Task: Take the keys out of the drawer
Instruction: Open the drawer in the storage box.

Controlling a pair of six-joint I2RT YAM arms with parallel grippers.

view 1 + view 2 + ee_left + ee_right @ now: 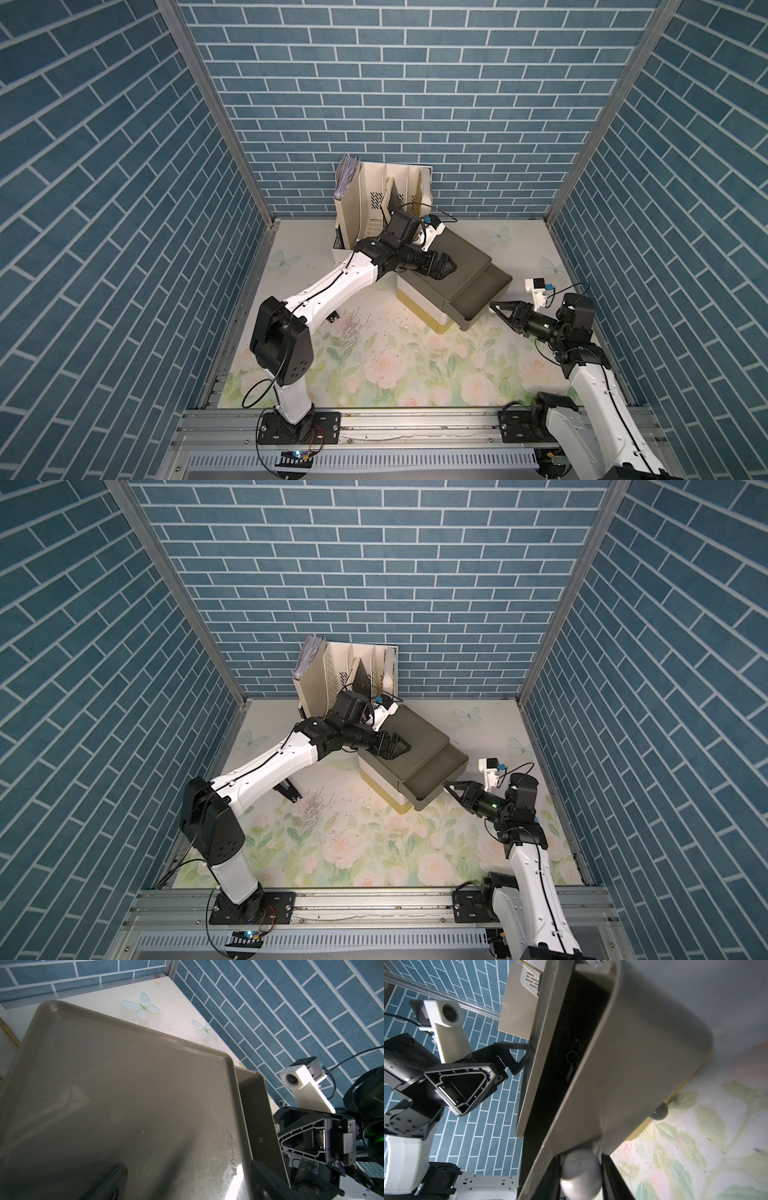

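Our right gripper (pixel 580 1160) clenches the knob (pixel 579 1169) of the partly open drawer (pixel 484 295), a key ring (pixel 572 1057) inside. Our left gripper (pixel 449 266) is released over the cabinet top (pixel 465 253).

We see the left arm (pixel 332 286), rooted at seven o'clock in both top views, and the right arm (pixel 590 386), at five o'clock. Both have white shells, black joint housings, thin black cables (pixel 334 1084), white camera mounts (pixel 299 1078), black screwed base plates (pixel 328 428) and black ribbed triangular jaws.

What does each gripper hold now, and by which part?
The right gripper grips the drawer by its round front knob; the left gripper, open over the cabinet top, holds nothing.
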